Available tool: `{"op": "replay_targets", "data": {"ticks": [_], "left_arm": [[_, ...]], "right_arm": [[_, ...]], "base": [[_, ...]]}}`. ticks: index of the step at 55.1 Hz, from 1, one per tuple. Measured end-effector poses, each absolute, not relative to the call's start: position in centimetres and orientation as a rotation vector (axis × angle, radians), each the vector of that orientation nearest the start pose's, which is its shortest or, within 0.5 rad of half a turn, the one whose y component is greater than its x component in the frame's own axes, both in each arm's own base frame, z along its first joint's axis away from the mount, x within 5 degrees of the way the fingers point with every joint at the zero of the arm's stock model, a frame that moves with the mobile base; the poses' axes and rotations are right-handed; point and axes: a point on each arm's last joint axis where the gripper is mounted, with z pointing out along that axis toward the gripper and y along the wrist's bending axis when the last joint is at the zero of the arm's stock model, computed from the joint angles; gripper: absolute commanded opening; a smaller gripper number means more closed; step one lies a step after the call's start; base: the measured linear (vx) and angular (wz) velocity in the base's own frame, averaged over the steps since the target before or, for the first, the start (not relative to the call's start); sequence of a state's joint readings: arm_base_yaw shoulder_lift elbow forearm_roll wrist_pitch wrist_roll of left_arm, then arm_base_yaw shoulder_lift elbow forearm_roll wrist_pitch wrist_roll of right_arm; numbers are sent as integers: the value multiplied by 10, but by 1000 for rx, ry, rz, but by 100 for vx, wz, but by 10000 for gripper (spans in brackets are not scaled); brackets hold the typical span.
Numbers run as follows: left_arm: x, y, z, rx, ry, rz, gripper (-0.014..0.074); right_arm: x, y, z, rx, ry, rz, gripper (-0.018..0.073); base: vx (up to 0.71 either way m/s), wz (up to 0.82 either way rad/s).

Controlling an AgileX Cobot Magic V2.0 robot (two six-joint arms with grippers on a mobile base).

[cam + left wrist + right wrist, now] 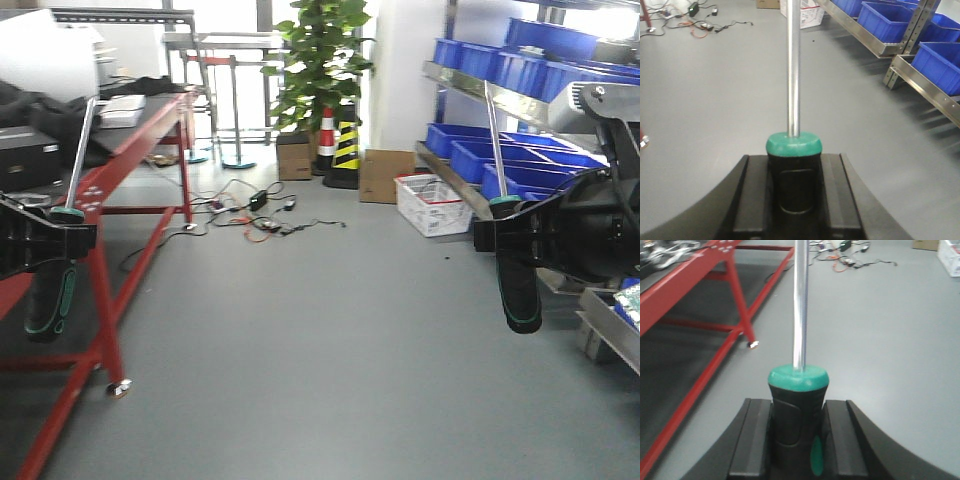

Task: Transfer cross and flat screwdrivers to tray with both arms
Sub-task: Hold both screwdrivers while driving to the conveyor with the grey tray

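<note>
Left screwdriver [68, 212] and right screwdriver [505, 206] both gripped in mid-air, shafts pointing up. Grey floor [320, 330] running alongside the red bench [140, 142]; blue bins [500, 160] on steel racking across the aisle from the bench. Left gripper [45, 245] right at the bench's near end, jaws clamped on the black handle below the green collar. Right gripper [520, 235] well apart from the bench, on the aisle's far side, jaws likewise closed on its handle, silver shaft tilted slightly.

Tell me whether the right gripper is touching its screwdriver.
Touching. The right wrist view shows the right gripper clamped against both sides of the screwdriver handle, no gap.
</note>
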State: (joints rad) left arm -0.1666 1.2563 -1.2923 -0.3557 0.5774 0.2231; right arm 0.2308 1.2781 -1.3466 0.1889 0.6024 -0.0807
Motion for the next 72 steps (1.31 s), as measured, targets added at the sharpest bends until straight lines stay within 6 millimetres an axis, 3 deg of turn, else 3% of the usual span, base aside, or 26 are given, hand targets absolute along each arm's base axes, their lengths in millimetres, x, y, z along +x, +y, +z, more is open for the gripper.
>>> {"op": "replay_targets", "data": {"ticks": [72], "left_arm": [[270,-63,419,212,1993,-348,-6]], "right_arm": [[272,74,427,-225,2007,302,-8]], "base": [[41,-71]]}}
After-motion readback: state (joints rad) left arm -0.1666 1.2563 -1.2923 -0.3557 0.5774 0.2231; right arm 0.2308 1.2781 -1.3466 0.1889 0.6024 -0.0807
